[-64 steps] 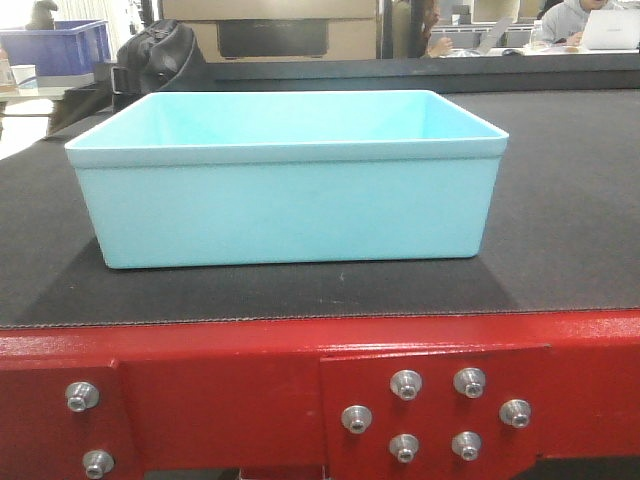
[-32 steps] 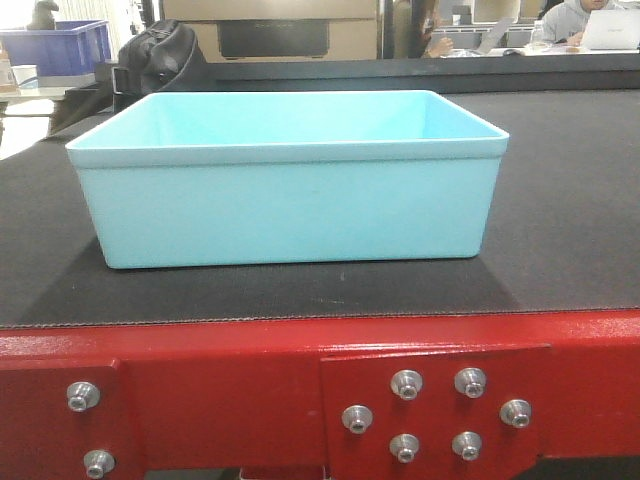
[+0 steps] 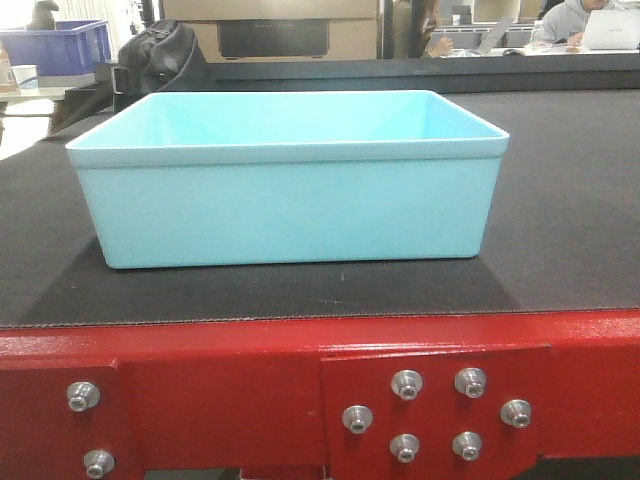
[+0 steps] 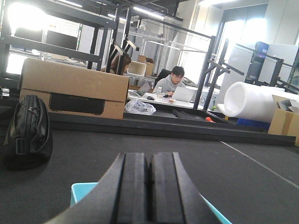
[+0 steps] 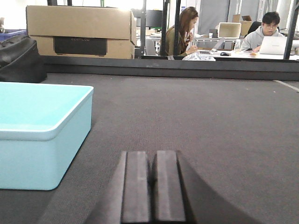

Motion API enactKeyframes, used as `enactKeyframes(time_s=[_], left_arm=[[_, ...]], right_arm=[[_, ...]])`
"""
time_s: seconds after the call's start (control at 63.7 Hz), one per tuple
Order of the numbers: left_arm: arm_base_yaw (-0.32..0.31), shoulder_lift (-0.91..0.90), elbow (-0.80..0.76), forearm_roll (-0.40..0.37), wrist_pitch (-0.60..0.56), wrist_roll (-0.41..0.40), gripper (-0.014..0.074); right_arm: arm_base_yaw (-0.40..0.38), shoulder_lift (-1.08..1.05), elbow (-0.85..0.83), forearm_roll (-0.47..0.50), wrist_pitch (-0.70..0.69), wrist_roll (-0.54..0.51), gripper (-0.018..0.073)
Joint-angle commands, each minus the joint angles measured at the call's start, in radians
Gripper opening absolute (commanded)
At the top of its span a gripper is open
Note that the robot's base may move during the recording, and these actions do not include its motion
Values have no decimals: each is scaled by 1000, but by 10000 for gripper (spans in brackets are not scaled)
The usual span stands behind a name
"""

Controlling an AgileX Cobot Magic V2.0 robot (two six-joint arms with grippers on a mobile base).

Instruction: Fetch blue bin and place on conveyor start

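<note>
The pale cyan blue bin stands upright and empty on the dark textured belt of the conveyor start, just behind the red frame with silver bolts. Neither gripper shows in the front view. In the left wrist view my left gripper is shut and empty, above the bin, whose rim peeks out beside the fingers. In the right wrist view my right gripper is shut and empty over the belt, to the right of the bin and apart from it.
A black bag lies at the belt's far left, also seen in the left wrist view. A cardboard box stands behind the belt's far edge. A dark blue crate sits far left. People work at desks beyond.
</note>
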Motion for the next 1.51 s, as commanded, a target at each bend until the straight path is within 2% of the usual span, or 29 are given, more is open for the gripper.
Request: enactKeyframes(time_s=[0.0, 0.722, 0.785, 0.863, 0.989, 1.083, 1.162, 1.318, 1.366, 1.413, 1.491], left_arm=[[2, -3, -2, -6, -12, 1, -111], [2, -3, -2, -6, -12, 1, -111], [3, -3, 6, 30, -9, 3, -111], [33, -13, 42, 60, -44, 3, -111], [150, -82, 169, 77, -85, 37, -111], [220, -164, 268, 182, -78, 37, -111], [264, -244, 348, 225, -70, 37, -111], [339, -396, 500, 205, -61, 40, -111], [350, -396, 537, 144, -63, 89, -111], [351, -396, 568, 73, -90, 174, -111], [351, -396, 608, 54, -121, 195, -111]], right_arm=[[-4, -4, 0, 13, -26, 1, -165], [-4, -4, 0, 13, -26, 1, -165], [-4, -4, 0, 13, -26, 1, -165], [-4, -4, 0, 13, -26, 1, -165], [-4, -4, 0, 13, -26, 1, -165], [-4, -4, 0, 13, -26, 1, -165], [-4, -4, 0, 13, -26, 1, -165], [-4, -4, 0, 13, -26, 1, -165], [-4, -4, 0, 13, -26, 1, -165], [-4, -4, 0, 13, -26, 1, -165], [-4, -4, 0, 13, -26, 1, -165]])
